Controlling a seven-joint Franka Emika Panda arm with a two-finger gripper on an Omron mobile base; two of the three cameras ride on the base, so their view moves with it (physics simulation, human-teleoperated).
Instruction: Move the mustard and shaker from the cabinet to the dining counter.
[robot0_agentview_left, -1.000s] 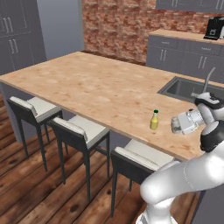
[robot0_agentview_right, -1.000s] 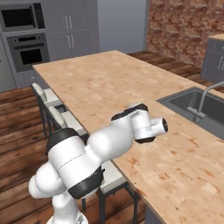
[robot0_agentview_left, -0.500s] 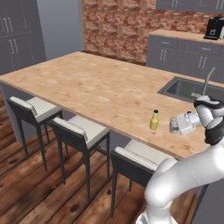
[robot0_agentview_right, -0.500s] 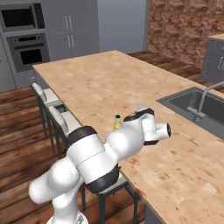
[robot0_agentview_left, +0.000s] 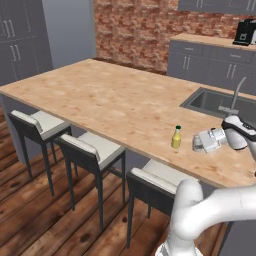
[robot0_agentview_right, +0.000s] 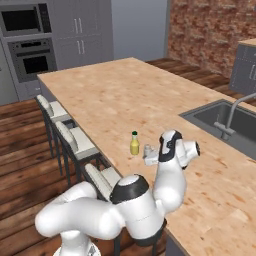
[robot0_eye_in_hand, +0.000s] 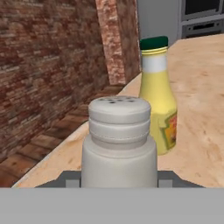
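Note:
The mustard (robot0_agentview_left: 176, 137) (robot0_agentview_right: 134, 144), a slim yellow bottle with a dark green cap, stands upright on the dining counter (robot0_agentview_left: 110, 100) (robot0_agentview_right: 100, 95) near its stool-side edge. Just to its right, my gripper (robot0_agentview_left: 206, 141) (robot0_agentview_right: 151, 156) is shut on the grey shaker (robot0_agentview_left: 197, 144) (robot0_agentview_right: 148, 149), low over the wood. In the hand view the shaker (robot0_eye_in_hand: 119, 140) sits upright between the fingertips of the gripper (robot0_eye_in_hand: 119, 180), with the mustard (robot0_eye_in_hand: 158, 96) close behind it on the right. Whether the shaker's base touches the counter is hidden.
A dark sink (robot0_agentview_left: 220, 102) (robot0_agentview_right: 225, 120) with a faucet (robot0_agentview_left: 235, 95) is set into the counter beyond the gripper. White-cushioned stools (robot0_agentview_left: 95, 147) (robot0_agentview_right: 75, 142) line the near edge. Wall ovens (robot0_agentview_right: 30, 55) stand far left; a coffee machine (robot0_agentview_left: 245, 32) sits on the back counter.
My gripper, still holding the shaker, has edged slightly lower and closer to the mustard. The arm's elbow has swung round behind it. The mustard has not moved.

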